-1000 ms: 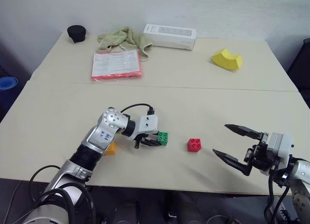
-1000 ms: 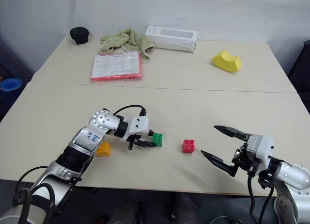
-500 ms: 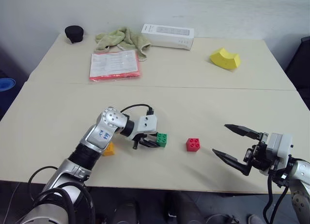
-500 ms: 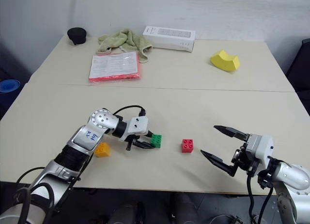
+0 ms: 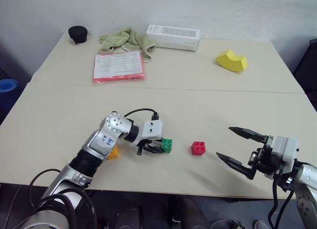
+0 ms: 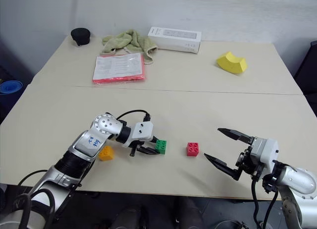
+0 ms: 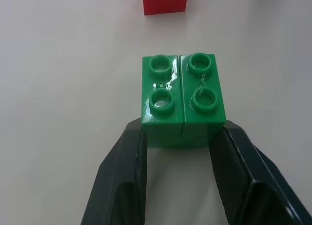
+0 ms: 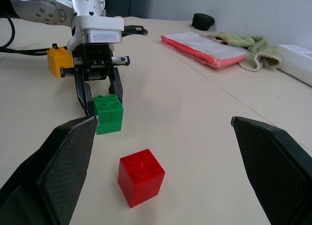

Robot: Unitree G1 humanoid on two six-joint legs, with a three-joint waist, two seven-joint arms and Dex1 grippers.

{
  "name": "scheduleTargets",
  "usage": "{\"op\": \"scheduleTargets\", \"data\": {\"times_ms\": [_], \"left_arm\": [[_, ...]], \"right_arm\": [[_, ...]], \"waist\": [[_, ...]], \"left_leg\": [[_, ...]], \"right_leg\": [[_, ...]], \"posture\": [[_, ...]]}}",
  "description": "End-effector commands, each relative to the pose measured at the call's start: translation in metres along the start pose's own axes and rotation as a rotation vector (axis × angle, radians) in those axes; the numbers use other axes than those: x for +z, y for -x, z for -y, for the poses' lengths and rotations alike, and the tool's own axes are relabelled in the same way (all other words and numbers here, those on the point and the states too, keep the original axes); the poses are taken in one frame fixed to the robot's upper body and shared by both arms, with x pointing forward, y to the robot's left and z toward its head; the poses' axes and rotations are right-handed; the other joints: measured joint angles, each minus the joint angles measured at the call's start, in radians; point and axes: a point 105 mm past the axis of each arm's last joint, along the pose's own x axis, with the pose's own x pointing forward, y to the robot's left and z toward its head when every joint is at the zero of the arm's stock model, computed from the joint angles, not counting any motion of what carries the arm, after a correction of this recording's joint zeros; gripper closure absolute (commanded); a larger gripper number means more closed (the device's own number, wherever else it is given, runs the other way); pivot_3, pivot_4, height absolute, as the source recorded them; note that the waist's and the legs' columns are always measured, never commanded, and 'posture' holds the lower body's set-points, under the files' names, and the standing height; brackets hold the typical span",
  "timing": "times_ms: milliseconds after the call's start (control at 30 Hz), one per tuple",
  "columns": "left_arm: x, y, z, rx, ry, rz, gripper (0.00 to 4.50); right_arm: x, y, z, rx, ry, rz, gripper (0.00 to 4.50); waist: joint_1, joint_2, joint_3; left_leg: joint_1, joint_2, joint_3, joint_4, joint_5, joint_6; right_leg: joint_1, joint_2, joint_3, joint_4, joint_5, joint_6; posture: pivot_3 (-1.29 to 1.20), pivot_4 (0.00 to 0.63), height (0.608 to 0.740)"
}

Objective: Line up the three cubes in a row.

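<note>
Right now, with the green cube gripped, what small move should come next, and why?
Probably let go of the green cube, clamped in the left end effector, where it stands between the other two; a gap separates it from the red cube, and the orange-yellow cube sits behind the arm.

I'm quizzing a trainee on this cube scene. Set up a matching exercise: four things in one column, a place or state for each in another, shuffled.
Things:
1. green cube
2. red cube
3. orange-yellow cube
4. right gripper

Places or states:
A. jaws open, holding nothing
B. beside the left arm's forearm
C. gripped by the left gripper
D. free on the table, between the grippers

Pairs: 1-C, 2-D, 3-B, 4-A
</note>
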Motion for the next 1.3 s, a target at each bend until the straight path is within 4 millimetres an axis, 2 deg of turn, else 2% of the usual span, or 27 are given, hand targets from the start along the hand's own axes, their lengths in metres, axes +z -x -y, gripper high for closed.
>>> {"op": "scheduleTargets", "data": {"times_ms": [33, 67, 267, 333, 433, 533, 600, 700, 767, 900, 967, 1033, 1067, 1167, 1233, 1300], "left_arm": [[-0.01, -0.002, 0.003, 0.01, 0.026, -0.031, 2.69], [-0.01, -0.002, 0.003, 0.009, 0.027, -0.031, 2.26], [-0.002, 0.007, 0.002, 0.005, 0.03, 0.02, 0.5], [0.003, 0.011, 0.0, 0.008, 0.021, 0.057, 0.06], [0.01, 0.022, -0.001, -0.011, 0.002, 0.113, 0.06], [0.008, 0.035, -0.007, -0.001, -0.017, 0.126, 0.06], [0.011, 0.05, -0.013, 0.015, -0.049, 0.175, 0.06], [0.017, 0.071, -0.01, -0.025, -0.064, 0.267, 0.06], [0.019, 0.094, -0.009, -0.032, -0.067, 0.309, 0.06], [0.024, 0.136, -0.024, 0.127, -0.025, 0.396, 0.06], [0.01, 0.16, -0.023, 0.21, 0.027, 0.37, 0.06], [-0.004, 0.173, -0.019, 0.273, 0.061, 0.336, 0.06], [-0.018, 0.183, -0.015, 0.327, 0.098, 0.311, 0.06], [-0.082, 0.22, 0.02, 0.482, 0.273, 0.183, 0.06], [-0.106, 0.234, 0.04, 0.547, 0.357, 0.119, 0.06], [-0.122, 0.243, 0.058, 0.592, 0.442, 0.105, 0.06]], "right_arm": [[0.005, -0.001, 0.001, 0.0, 0.022, 0.028, 0.0], [0.005, -0.001, 0.001, 0.0, 0.022, 0.028, 0.0], [0.005, 0.0, 0.001, 0.004, 0.02, 0.026, 0.0], [0.004, -0.001, 0.002, 0.005, 0.02, 0.025, 0.0], [0.004, -0.001, 0.003, 0.007, 0.02, 0.027, 0.0], [0.002, -0.002, 0.004, 0.01, 0.019, 0.029, 0.0], [0.001, -0.003, 0.006, 0.013, 0.017, 0.031, 0.0], [-0.001, -0.005, 0.006, 0.02, 0.011, 0.035, 0.0], [-0.002, -0.005, 0.007, 0.024, 0.005, 0.038, 0.0], [-0.001, -0.007, 0.009, 0.02, 0.001, 0.056, 0.0], [0.0, -0.012, 0.006, 0.039, 0.0, 0.075, 0.0], [0.001, -0.015, 0.003, 0.057, 0.0, 0.089, 0.0], [0.002, -0.018, 0.002, 0.067, 0.002, 0.101, 0.0], [0.005, -0.03, -0.004, 0.134, 0.02, 0.127, 0.0], [0.005, -0.033, -0.01, 0.19, 0.028, 0.126, 0.0], [0.008, -0.037, -0.014, 0.226, 0.047, 0.138, 0.0]], "waist": [[0.0, 0.0, 0.0], [0.0, 0.0, 0.0], [-0.001, 0.0, 0.0], [-0.001, 0.0, 0.0], [-0.001, 0.0, 0.0], [-0.001, 0.0, 0.0], [-0.002, 0.0, 0.0], [-0.003, 0.0, 0.0], [-0.003, 0.0, 0.0], [-0.003, 0.0, 0.0], [-0.007, 0.0, 0.0], [-0.014, 0.0, 0.0], [-0.016, 0.0, 0.0], [-0.038, 0.0, 0.0], [-0.044, 0.0, 0.0], [-0.032, -0.001, 0.001]], "left_leg": [[0.0, 0.0, 0.0, 0.0, 0.0, 0.0], [0.0, 0.0, 0.0, 0.0, 0.0, 0.0], [0.0, 0.0, 0.0, 0.0, 0.0, 0.0], [0.0, 0.0, 0.0, 0.0, 0.0, 0.0], [0.0, 0.0, 0.0, 0.0, 0.0, 0.0], [0.0, 0.0, 0.0, 0.0, 0.0, 0.0], [0.0, 0.0, 0.0, 0.0, 0.0, 0.0], [0.0, 0.001, 0.0, 0.0, 0.0, 0.0], [-0.001, 0.001, 0.001, 0.0, 0.0, 0.0], [-0.001, 0.001, 0.0, 0.001, 0.0, -0.001], [-0.001, 0.001, 0.0, 0.001, 0.0, 0.0], [-0.001, 0.001, 0.001, 0.0, 0.0, -0.001], [0.0, 0.001, 0.001, 0.0, 0.0, -0.001], [0.001, 0.002, 0.002, -0.002, 0.0, -0.001], [0.003, 0.003, 0.003, -0.002, -0.001, -0.002], [0.002, 0.004, 0.002, -0.002, -0.001, -0.001]], "right_leg": [[0.0, 0.0, 0.0, 0.0, 0.0, 0.0], [0.0, 0.0, 0.0, 0.0, 0.0, 0.0], [0.0, 0.0, 0.0, 0.0, 0.0, 0.0], [0.0, 0.0, 0.0, 0.0, 0.0, 0.0], [0.0, 0.0, 0.0, 0.0, 0.0, 0.0], [-0.001, 0.0, 0.0, 0.0, 0.0, 0.0], [0.0, 0.0, 0.0, 0.0, 0.0, 0.0], [-0.001, 0.0, -0.001, 0.0, 0.0, 0.0], [-0.001, 0.0, -0.001, 0.0, 0.0, 0.0], [-0.001, 0.0, -0.001, 0.0, 0.0, 0.0], [-0.001, 0.0, -0.001, 0.0, 0.0, 0.0], [-0.002, 0.0, -0.001, 0.0, 0.0, 0.0], [-0.001, 0.0, -0.001, 0.0, 0.0, 0.0], [-0.002, 0.0, 0.001, 0.001, 0.0, -0.001], [-0.002, 0.001, 0.001, 0.003, -0.001, -0.002], [-0.002, 0.0, 0.0, 0.003, -0.002, -0.003]], "posture": [[0.0, 0.15, 0.74], [0.0, 0.15, 0.74], [0.0, 0.15, 0.74], [0.0, 0.15, 0.74], [0.0, 0.15, 0.74], [0.0, 0.15, 0.74], [0.0, 0.15, 0.74], [0.0, 0.15, 0.74], [0.0, 0.15, 0.74], [0.0, 0.15, 0.74], [0.0, 0.15, 0.74], [0.0, 0.15, 0.74], [0.0, 0.15, 0.74], [0.0, 0.15, 0.74], [0.0, 0.15, 0.74], [0.0, 0.15, 0.74]]}}
